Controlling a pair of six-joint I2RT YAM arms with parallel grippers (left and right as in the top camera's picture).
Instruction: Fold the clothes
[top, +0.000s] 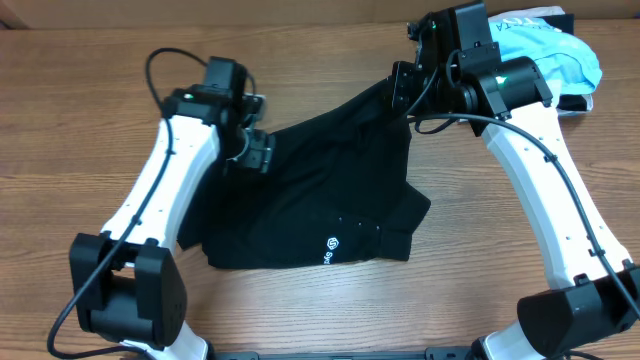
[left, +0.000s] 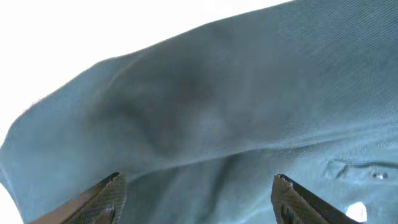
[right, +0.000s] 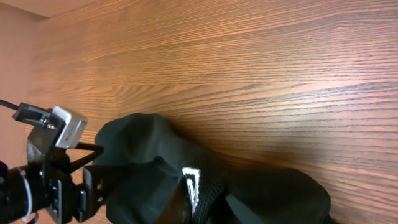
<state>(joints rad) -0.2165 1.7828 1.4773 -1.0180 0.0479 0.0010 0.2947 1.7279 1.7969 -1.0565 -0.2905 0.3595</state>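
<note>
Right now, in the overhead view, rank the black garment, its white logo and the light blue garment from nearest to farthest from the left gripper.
1. Black garment: directly under the left gripper, at its left side.
2. White logo: on the garment's near edge, further right.
3. Light blue garment: far right, at the back.

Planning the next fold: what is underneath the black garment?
The wooden table shows around the black garment and beneath the corner the right gripper pinches up. Anything under the flat middle is covered. The open left gripper hovers over its left edge.
</note>
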